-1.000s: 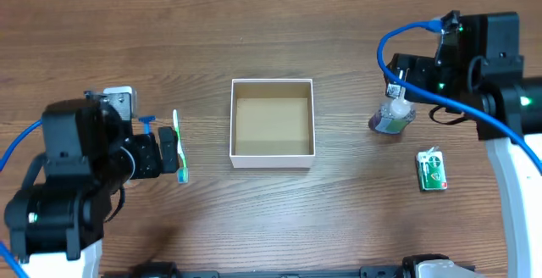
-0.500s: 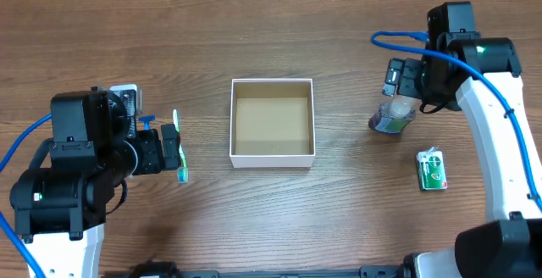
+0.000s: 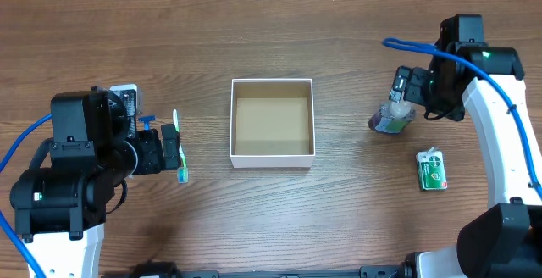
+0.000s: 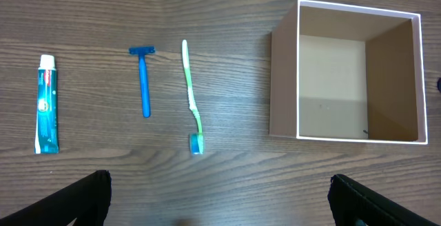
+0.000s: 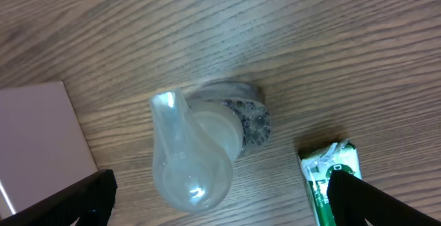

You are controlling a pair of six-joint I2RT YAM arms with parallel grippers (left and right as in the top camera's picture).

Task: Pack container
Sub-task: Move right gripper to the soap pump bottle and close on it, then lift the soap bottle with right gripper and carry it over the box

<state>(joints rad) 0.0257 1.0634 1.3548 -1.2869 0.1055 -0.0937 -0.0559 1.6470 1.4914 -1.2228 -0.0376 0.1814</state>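
Note:
The container [image 3: 273, 158], a shallow square box with white walls and a brown floor, sits empty at the table's middle; it also shows in the left wrist view [image 4: 282, 81]. A clear soap bottle [image 3: 391, 119] stands to its right, directly under my open right gripper [image 5: 219, 202], seen from above in the right wrist view [image 5: 200, 153]. A green packet [image 3: 432, 169] lies right of the bottle [image 5: 331, 178]. My left gripper [image 4: 219, 198] is open over bare wood, near a green toothbrush [image 4: 190, 95], a blue razor [image 4: 144, 78] and a toothpaste tube [image 4: 46, 103].
The wooden table's far edge runs along the top of the overhead view. A blue cable [image 3: 406, 45] loops from the right arm above the bottle.
The right arm has swung so its gripper sits over the soap bottle. The left arm has held still.

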